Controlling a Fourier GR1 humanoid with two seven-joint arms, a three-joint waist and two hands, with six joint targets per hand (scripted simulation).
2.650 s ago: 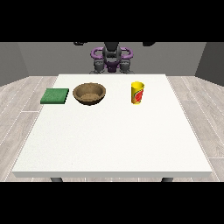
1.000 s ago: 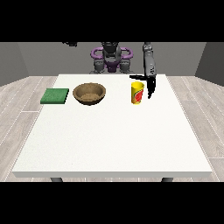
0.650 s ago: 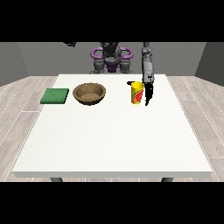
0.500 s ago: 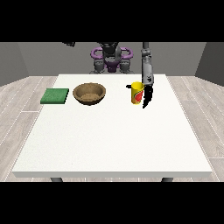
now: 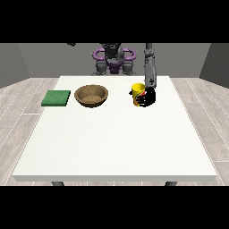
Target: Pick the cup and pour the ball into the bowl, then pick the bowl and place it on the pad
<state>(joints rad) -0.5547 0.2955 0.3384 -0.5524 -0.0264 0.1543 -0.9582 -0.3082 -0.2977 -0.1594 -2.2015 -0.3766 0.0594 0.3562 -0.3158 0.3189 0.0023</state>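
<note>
Big white table [image 5: 116,138] fills mid frame, dark legs [image 5: 57,183] just visible at bottom edge. Floor [image 5: 20,103]: pale grey wood planks, left & right sides. Grey walls [image 5: 44,58] across top. Light even, w/ soft shadows.

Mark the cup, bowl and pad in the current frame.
cup [image 5: 137,89]: front view, on its yellow wall near the rim, left of the hand.
bowl [image 5: 91,95]: front view, on the brown inside of it.
pad [image 5: 56,98]: front view, on the middle of its green top.
</note>
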